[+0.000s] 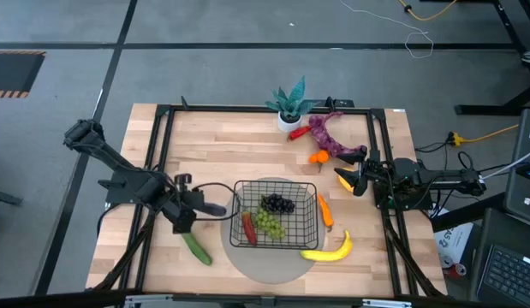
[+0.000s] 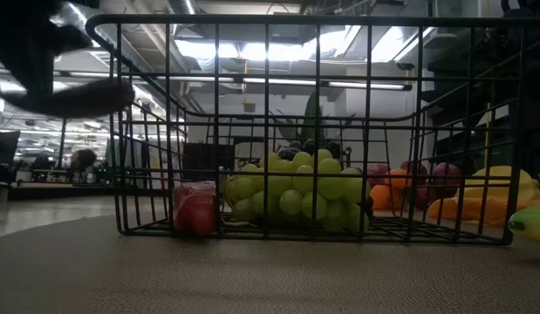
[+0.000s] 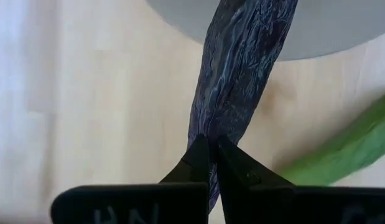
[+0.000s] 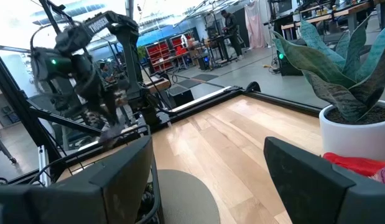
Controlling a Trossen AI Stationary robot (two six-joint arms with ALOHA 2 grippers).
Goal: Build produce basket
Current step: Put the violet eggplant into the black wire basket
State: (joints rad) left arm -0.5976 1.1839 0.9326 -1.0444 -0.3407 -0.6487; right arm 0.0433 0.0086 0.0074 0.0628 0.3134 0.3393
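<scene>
Left gripper (image 1: 193, 204) clamped eggplant (image 3: 242, 74) left of basket (image 1: 239, 214), long axis toward it; right gripper (image 1: 348, 180) wide, empty.

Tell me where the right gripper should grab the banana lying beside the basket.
Grip the banana across its thick middle, coming straight down from above. It lies flat on the table, curved, just off the basket's right front corner, with open wood on its far side for the fingers. The right gripper, open and empty, hovers nearest; the left gripper holds the eggplant.
</scene>
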